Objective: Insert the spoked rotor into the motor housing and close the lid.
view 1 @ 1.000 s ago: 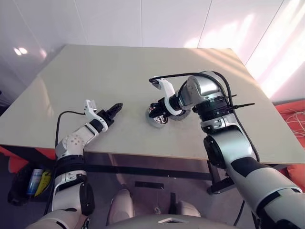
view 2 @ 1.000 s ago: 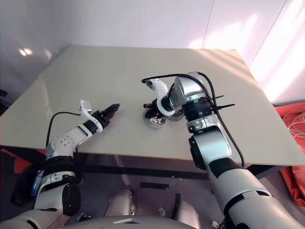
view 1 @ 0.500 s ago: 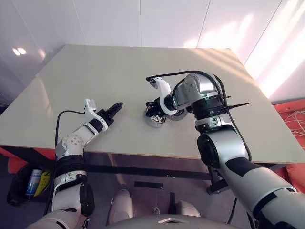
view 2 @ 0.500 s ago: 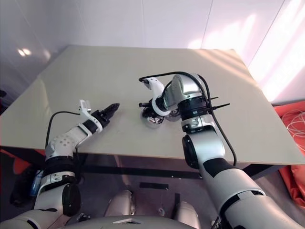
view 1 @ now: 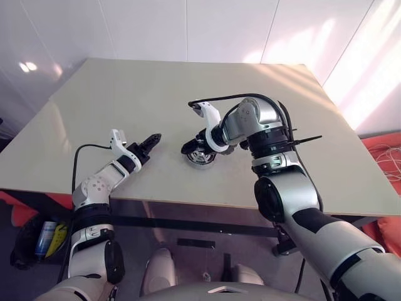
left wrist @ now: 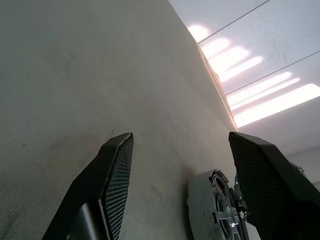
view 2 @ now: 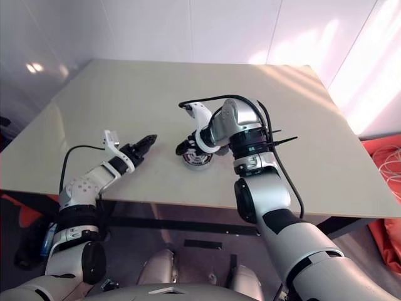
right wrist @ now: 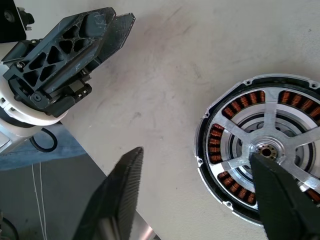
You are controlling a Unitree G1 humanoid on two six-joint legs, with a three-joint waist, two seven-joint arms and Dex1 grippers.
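**Rotor seated in housing, right end effector spread above it**

Left eye view: the motor housing [view 1: 200,157] lies flat on the beige worktop [view 1: 156,94], near its front edge. The right end effector [view 1: 195,149] hangs directly over it, pointing down. The left end effector [view 1: 150,142] is held level, well apart from the housing on its left side, its tips aimed toward it.

Left wrist view: the two black fingers [left wrist: 112,185] stand apart with bare worktop between them, holding nothing; the housing shows edge-on just beyond.

Right wrist view: the spoked rotor [right wrist: 270,147] sits inside the housing, its pale spokes crossing the ring of coppery windings. The right fingers [right wrist: 122,195] are spread wide and grip nothing; one overlaps the housing's near rim, the other stands over bare worktop. The left end effector appears beyond, empty.
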